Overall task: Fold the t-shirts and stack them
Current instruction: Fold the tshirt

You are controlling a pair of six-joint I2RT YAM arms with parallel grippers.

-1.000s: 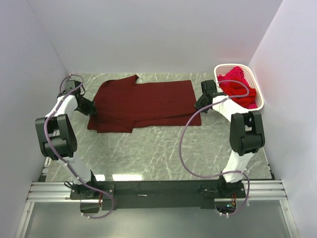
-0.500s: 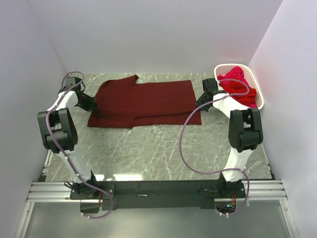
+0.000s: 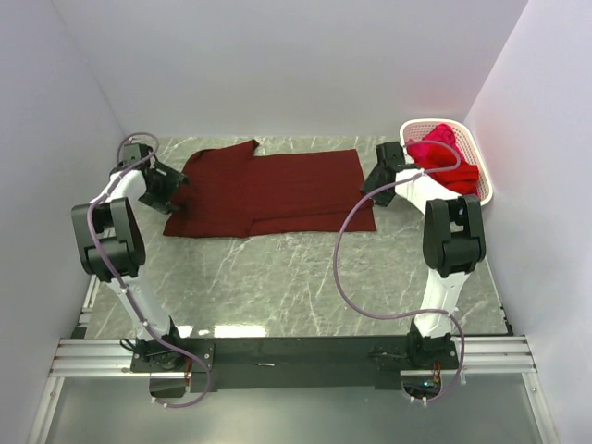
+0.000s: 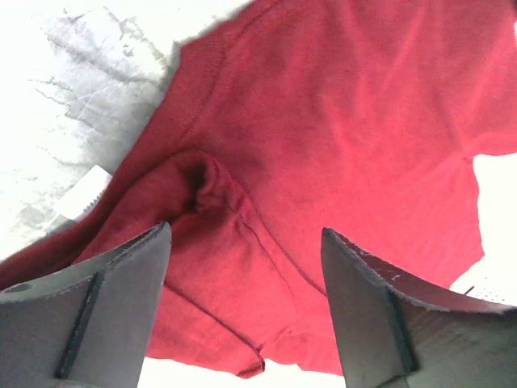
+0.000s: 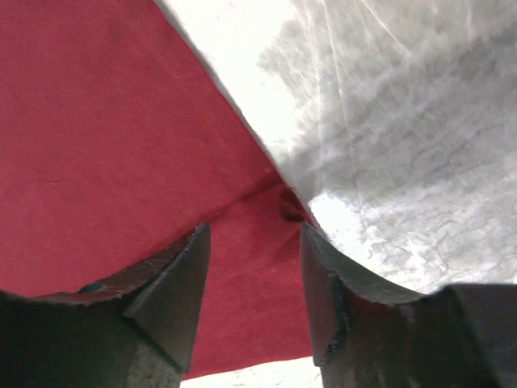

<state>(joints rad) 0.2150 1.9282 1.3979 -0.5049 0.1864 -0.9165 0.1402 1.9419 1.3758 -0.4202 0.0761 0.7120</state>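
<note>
Maroon t-shirt (image 3: 268,190) lies flat; L gripper (image 3: 176,198) at its 9 o'clock edge, R gripper (image 3: 370,189) at 3 o'clock, both w/ fingers spread, empty.

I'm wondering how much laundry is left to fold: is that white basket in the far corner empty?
No, crumpled bright red shirts lie piled in the white basket, within its rim.

The spread t-shirt (image 3: 268,190) is plain dark maroon, while the heaped t-shirts (image 3: 446,163) are brighter crimson to pinkish red. The basket (image 3: 483,181) is white with slotted walls. The counter (image 3: 296,277) is grey-green marble veined in white. The left arm (image 3: 111,242) and right arm (image 3: 450,242) are black and white, with purple cables (image 3: 344,277).
</note>
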